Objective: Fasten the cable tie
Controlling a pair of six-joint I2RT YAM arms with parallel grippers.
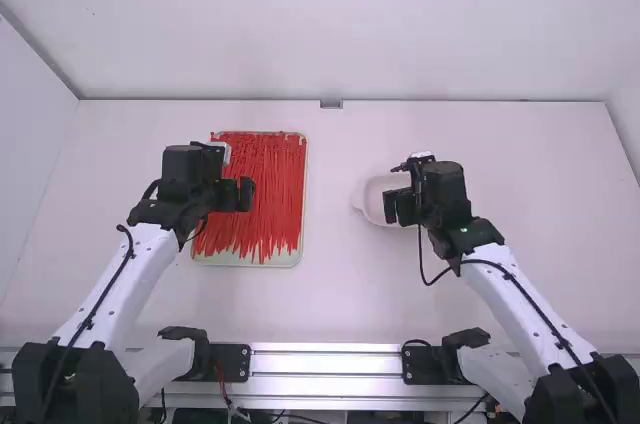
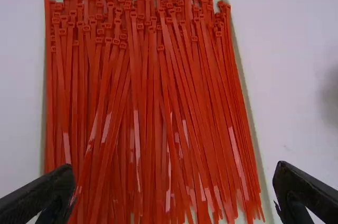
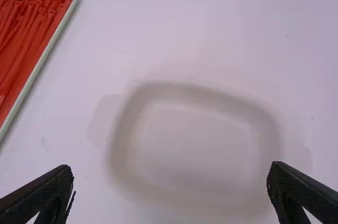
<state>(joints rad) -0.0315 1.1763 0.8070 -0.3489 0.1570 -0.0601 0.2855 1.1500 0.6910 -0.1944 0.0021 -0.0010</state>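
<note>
- Red nylon: the cable ties [image 2: 148,108] lie in a dense heap, mostly lengthwise, heads bunched toward the far end. They fill a pale tray [image 1: 250,262] on the left half of the white table [image 1: 350,284].
- The left gripper [image 2: 174,192] hangs over the near end of the heap. Its claw is spread wide and grips nothing.
- No tie is lifted or looped, so the fastening has not begun (picking one out looks like the step in hand).
- To do it well, I would aim for a strand at the heap's edge or one lying proud. The claw should be narrowed before descending so it takes one tie and not a bundle.
- Gripping near the tail would leave the head free for the other arm to thread.
- The likely snag is neighbours dragging along, since the strands overlap and cross.
- To the right, well apart from the tray, sits a white dish [image 3: 195,92]. The right gripper [image 3: 169,192] is above it, claw likewise wide apart and unladen.
</note>
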